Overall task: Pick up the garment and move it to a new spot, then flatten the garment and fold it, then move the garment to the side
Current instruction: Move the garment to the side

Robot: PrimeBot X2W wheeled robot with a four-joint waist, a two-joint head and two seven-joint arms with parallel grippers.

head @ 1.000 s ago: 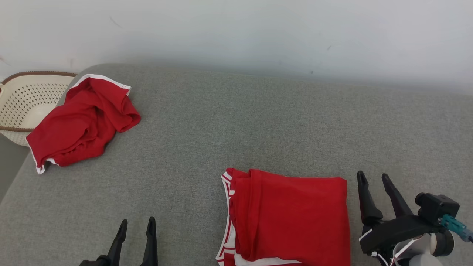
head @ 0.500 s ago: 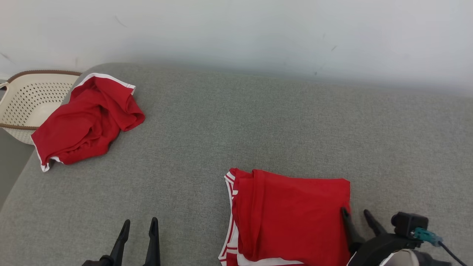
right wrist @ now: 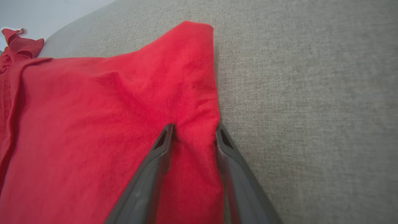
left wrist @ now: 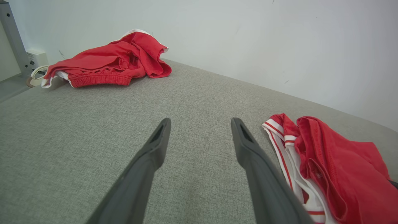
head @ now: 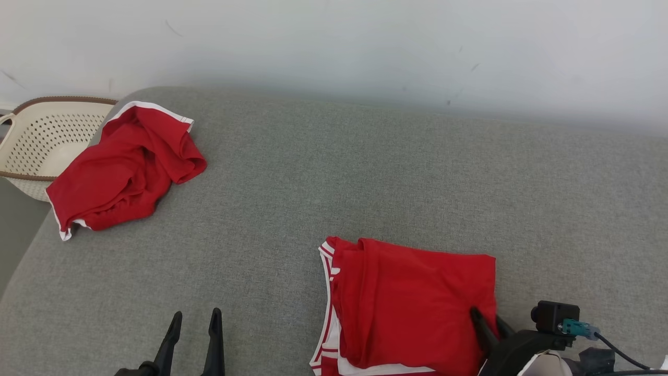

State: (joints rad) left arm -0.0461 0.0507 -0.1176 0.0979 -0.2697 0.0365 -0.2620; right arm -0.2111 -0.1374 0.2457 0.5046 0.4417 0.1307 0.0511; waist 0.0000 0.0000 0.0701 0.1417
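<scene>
Several limp, light layers: the folded garment (head: 412, 303) wants pinching at its right edge, now puckered inside the narrowed right end effector (right wrist: 194, 128), grip unsure. Left end effector (left wrist: 200, 122) wide.

Folded garment (head: 412, 303), beside the right gripper (head: 488, 318), is cut off by the head view's bottom edge. The gripper's outer finger is half hidden by its own mount. Cloth bunches between the fingers, but whether it is truly gripped cannot be told. Far ahead and left of the left gripper (head: 196, 313), a basket (head: 31, 130) is clipped by the frame edge and partly covered by a crumpled garment (head: 120, 172). The left gripper's base is also cut off.
</scene>
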